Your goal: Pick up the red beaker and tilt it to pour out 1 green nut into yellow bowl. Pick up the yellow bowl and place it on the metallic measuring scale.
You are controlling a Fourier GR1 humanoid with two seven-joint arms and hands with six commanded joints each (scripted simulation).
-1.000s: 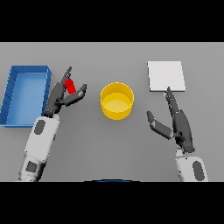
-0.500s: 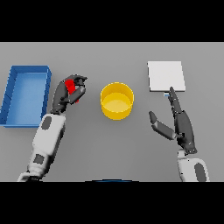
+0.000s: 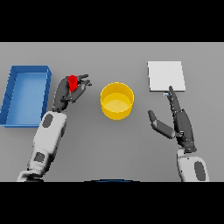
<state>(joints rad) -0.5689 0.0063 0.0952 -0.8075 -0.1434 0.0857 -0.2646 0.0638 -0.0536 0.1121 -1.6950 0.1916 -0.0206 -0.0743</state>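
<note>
Blue tray [image 3: 25,70] sits at the far left of the tabletop [image 3: 109,144], looks empty, not part of the job as far as I can judge. Just right of it the left hand [image 3: 65,94] has its fingers [image 3: 82,84] curled round the red beaker [image 3: 72,82], which shows between thumb and fingers, roughly upright and apparently clear of the tabletop, though the lift is hard to confirm from straight above. So the pick-up step reads as done or nearly so. Beaker is beside the yellow bowl [image 3: 117,101], not over it, and no tilt shows, so the pour is not yet begun; no green nut can be made out in the bowl or in the beaker, too small or hidden. Bowl stands mid-table, apart from both hands. Right of it the right hand [image 3: 177,122] is idle, fingers straight, thumb spread, holding nothing, tips near the lower edge of the pale square measuring scale [image 3: 166,75] at upper right. Scale carries nothing. Left to do: carry beaker over bowl, tip out one nut, then grasp the bowl and set it on the scale.
</note>
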